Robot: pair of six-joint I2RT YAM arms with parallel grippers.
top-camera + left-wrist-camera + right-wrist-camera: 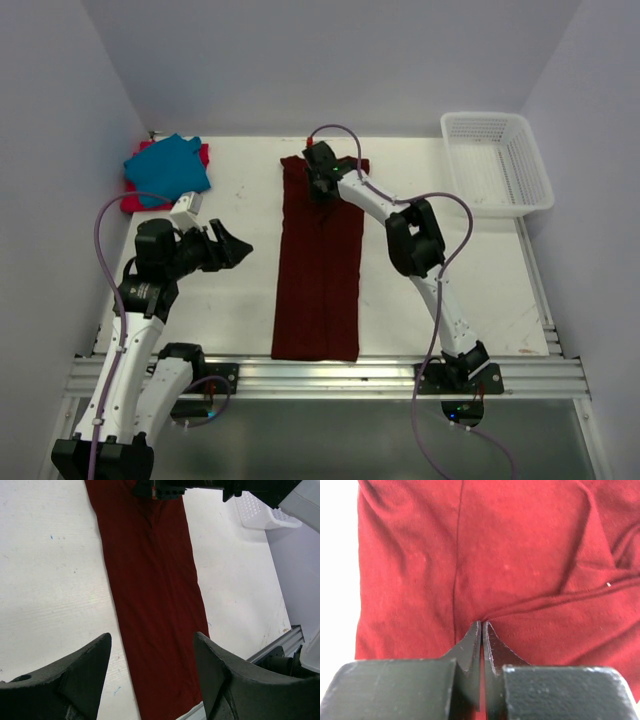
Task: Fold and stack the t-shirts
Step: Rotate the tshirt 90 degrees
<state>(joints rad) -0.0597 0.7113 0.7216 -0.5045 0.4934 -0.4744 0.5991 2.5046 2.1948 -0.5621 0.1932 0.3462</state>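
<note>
The maroon shirt [318,290] lies as a long narrow strip down the middle of the table [230,310]. The right gripper [482,626] sits at its far end, jaws together, pinching a fold of the cloth. The left gripper [238,247] hangs with jaws apart, left of the strip. The teal shirt [168,168] lies on the red-pink shirt [135,200] in the far left corner.

Dark maroon t-shirt [320,280] lies mid-table, folded into a long narrow strip; teal t-shirt [168,168] lies folded atop red-pink t-shirt [134,203], far left.
</note>
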